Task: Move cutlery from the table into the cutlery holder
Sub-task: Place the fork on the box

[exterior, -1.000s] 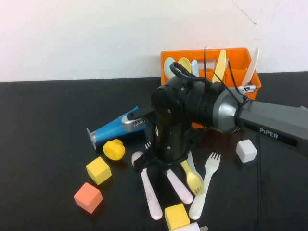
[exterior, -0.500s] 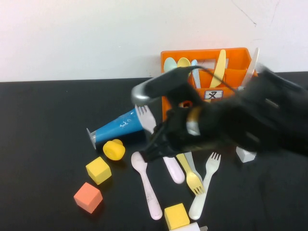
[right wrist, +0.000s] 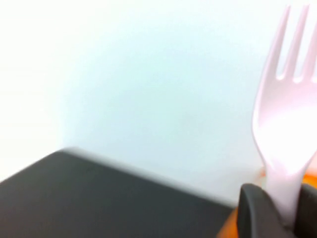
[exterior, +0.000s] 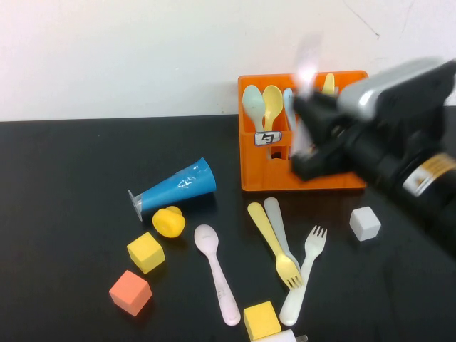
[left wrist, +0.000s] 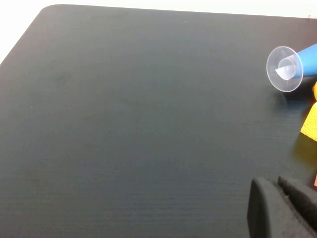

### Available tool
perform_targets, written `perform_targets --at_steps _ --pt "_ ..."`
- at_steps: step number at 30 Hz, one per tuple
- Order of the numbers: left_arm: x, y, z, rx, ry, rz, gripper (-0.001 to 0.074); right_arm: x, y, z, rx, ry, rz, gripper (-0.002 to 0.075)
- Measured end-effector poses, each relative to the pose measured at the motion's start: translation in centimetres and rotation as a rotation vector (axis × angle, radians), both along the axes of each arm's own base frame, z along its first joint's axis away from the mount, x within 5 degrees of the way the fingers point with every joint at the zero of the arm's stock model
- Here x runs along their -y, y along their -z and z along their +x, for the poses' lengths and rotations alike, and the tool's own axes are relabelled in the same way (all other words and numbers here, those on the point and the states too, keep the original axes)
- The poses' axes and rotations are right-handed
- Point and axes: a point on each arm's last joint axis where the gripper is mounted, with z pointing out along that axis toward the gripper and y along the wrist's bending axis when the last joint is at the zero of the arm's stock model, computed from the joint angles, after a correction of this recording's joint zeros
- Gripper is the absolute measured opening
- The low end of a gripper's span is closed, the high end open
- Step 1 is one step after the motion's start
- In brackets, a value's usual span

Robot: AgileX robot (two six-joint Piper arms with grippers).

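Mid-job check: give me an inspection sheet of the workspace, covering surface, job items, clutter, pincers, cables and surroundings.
Surface: glossy black table.
Job's things: orange cutlery holder at the back with spoons inside; pink spoon, yellow fork, pale grey utensil and white fork lie in front.
Clutter: tipped blue cone cup, yellow cap, foam cubes.
Pincers: right pincer grips a pink fork above the holder; left pincer low over bare table, parked.
Cables: nothing seen.
Surroundings: plain white wall.

Glossy black table (exterior: 64, 214), smooth plastic fork (right wrist: 287, 134) (pale pink).
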Motion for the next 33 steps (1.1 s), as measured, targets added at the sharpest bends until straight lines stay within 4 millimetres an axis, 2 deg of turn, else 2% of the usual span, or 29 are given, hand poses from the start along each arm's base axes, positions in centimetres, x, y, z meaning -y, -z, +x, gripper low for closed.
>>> perform_targets --at_steps 8,12,18,23,28,33 --pt "0.0 0.0 0.0 0.0 0.0 0.0 -0.0001 5.0 -1.8 4.2 0.099 0.206 -0.058 0.0124" --pt "0.0 0.0 0.0 0.0 0.0 0.0 -0.0001 6.4 -1.1 6.4 0.101 0.266 -0.09 0.0124" --pt "0.0 0.0 0.0 0.0 0.0 0.0 -0.0001 6.3 1.6 9.1 0.057 0.282 -0.135 0.0124" --pt "0.0 0.0 0.0 0.0 0.0 0.0 -0.0001 5.8 3.2 10.2 0.039 0.277 -0.16 0.0124" --pt "0.0 0.0 0.0 0.0 0.001 0.002 -0.0001 5.6 3.3 10.4 0.036 0.268 -0.143 0.0124" --pt "0.0 0.0 0.0 0.0 0.001 0.002 -0.0001 4.8 1.7 10.7 0.08 0.212 -0.038 0.0124"
